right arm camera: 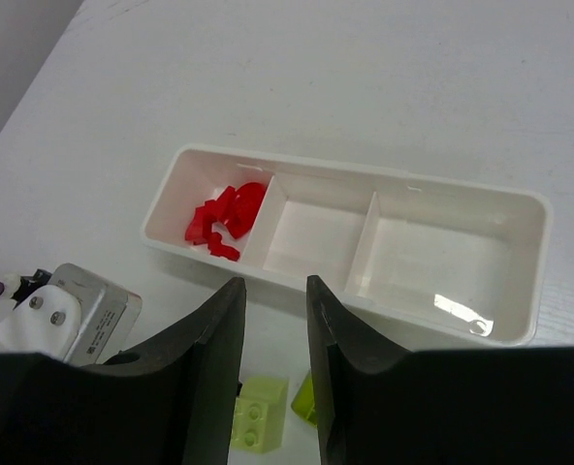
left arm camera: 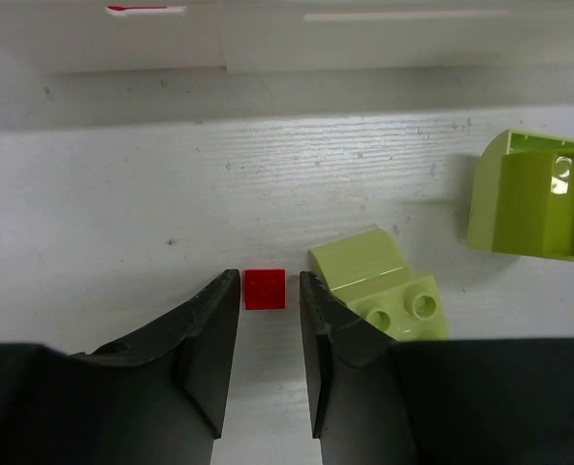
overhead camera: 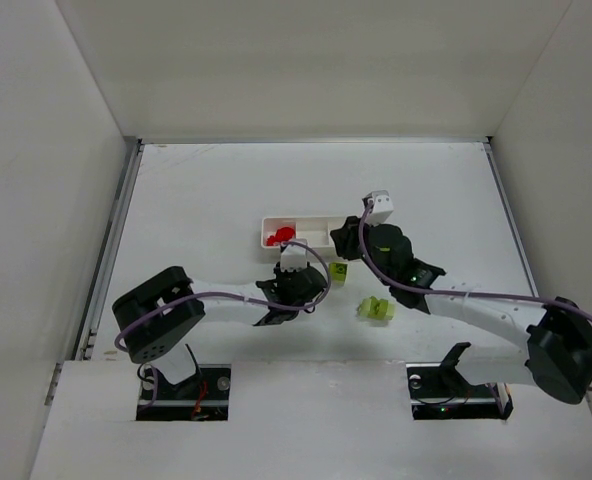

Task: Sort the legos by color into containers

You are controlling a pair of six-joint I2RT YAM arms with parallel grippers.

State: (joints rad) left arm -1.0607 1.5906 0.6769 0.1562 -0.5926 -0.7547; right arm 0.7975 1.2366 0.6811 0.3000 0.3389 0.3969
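Observation:
A tiny red lego (left arm camera: 265,289) lies on the table between the tips of my left gripper (left arm camera: 270,281), which is open, with a small gap on each side. In the top view the left gripper (overhead camera: 298,280) sits just below the white tray (overhead camera: 318,219). Several red legos (right arm camera: 221,218) lie in the tray's (right arm camera: 403,308) left compartment; the middle and right compartments hold nothing. Two yellow-green legos (left arm camera: 384,286) (left arm camera: 534,199) lie right of the left gripper. My right gripper (right arm camera: 275,286) is open and empty, above the tray's right end, behind the yellow-green legos (right arm camera: 260,415).
Another yellow-green lego group (overhead camera: 378,309) lies on the table nearer the right arm. The left wrist's camera housing (right arm camera: 64,310) shows at the left of the right wrist view. White walls enclose the table on three sides.

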